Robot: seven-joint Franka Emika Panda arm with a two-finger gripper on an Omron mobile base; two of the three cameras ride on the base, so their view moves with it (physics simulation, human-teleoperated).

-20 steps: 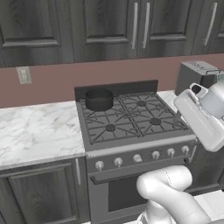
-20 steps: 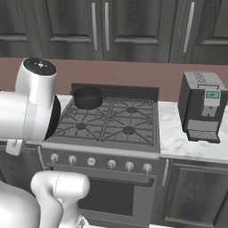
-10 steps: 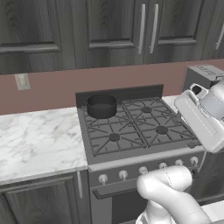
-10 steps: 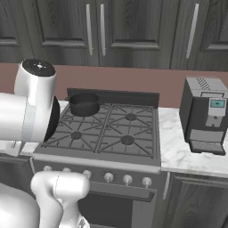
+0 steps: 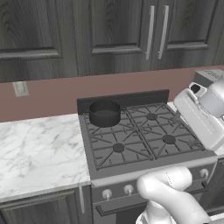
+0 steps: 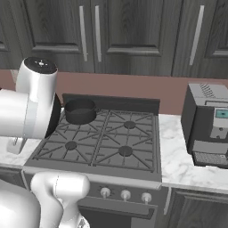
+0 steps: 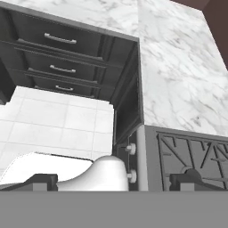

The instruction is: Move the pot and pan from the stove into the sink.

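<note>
Pot sat on stove, far beyond the gripper, whose jaws stood apart, empty; nothing moved yet.

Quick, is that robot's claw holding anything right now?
Gripper: jaws open wide, holding nothing, above the stove's front corner.

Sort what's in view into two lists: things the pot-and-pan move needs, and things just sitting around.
Needed for the job:
- pot, on the rear left burner
- stove
- gripper, open and holding nothing

Just sitting around:
- coffee machine on the counter right of the stove
- wall outlet
- upper cabinets
- drawers
</note>
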